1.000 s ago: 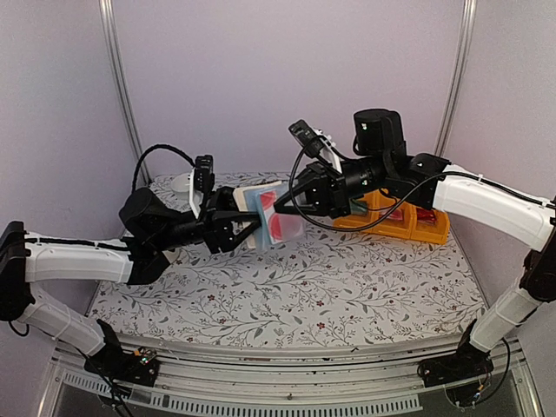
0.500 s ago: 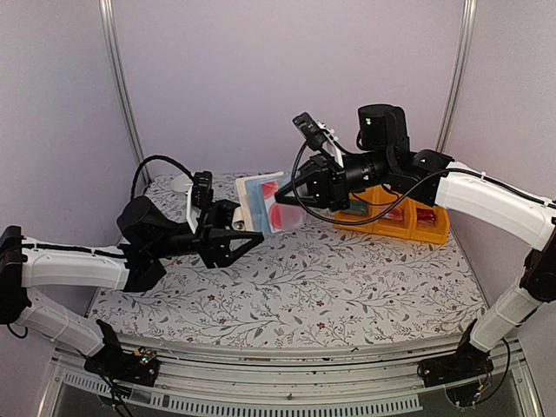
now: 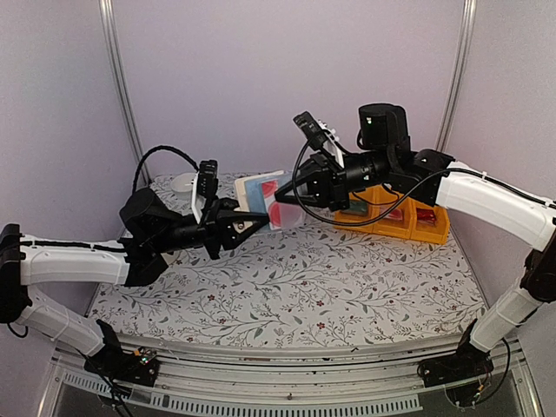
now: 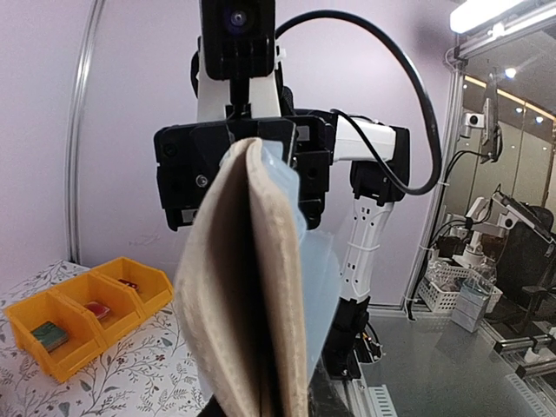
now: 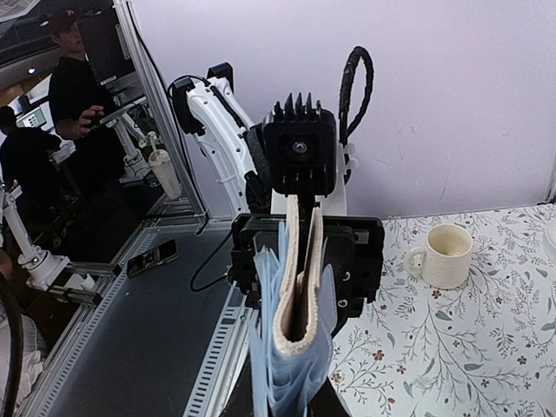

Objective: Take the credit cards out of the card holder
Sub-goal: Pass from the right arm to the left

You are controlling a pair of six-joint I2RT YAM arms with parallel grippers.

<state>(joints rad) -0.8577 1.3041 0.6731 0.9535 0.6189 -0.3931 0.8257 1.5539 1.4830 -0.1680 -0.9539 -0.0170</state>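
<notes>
Obs., both arms raised over the floral surface (image 3: 330, 287), tools meeting at centre-back.

- Holder (image 3: 261, 200): off the surface, in the air between the two tools, standing on edge. Wrist views show it edge-on: beige cover folded nearly closed, glossy pocket sheets hanging beside it.
- Right tool (image 3: 285, 198): clenched on the holder's right-hand edge. In the left wrist view the holder's far end runs into the middle of its black body.
- Left tool (image 3: 246, 224): reaches the holder's lower left edge from below. In the right wrist view the beige edge sits between its jaws, so I read it as grasping the holder. Its fingertips themselves are hidden behind the cover.
- Cards: one seen in the holder. Red card (image 3: 280, 212) shows through the clear pocket facing the top camera. Bluish pocket sheets stick out past the beige cover on one side.
- Other: yellow bins (image 3: 395, 217) on the surface behind the right tool, small items inside. White mug (image 5: 445, 254) at the back left.
</notes>
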